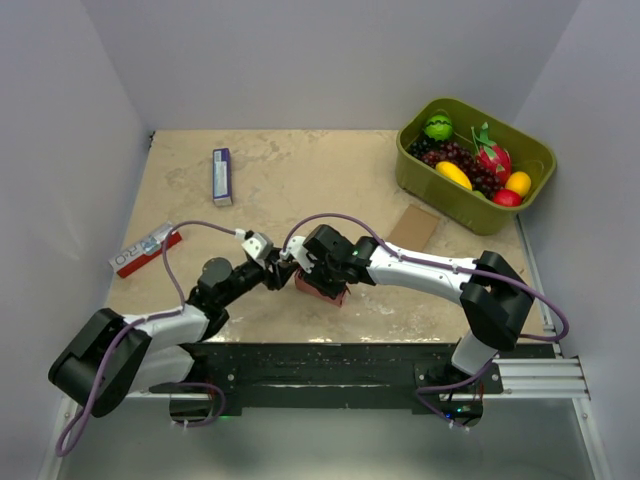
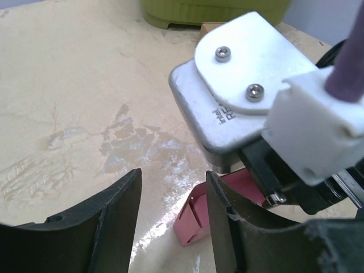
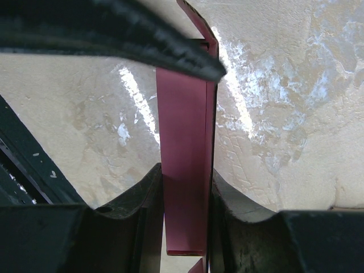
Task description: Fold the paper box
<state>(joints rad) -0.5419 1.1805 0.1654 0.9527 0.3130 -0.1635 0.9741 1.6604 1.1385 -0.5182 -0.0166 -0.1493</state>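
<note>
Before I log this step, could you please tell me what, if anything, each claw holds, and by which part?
The right claw pinches the paper box across its long sides, near one end. The left claw is open, empty.

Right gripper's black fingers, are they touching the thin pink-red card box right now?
Touching. The right wrist view shows the thin pink-red card box clamped between the right gripper and its black fingers, both pressed against its sides with no gap.
</note>
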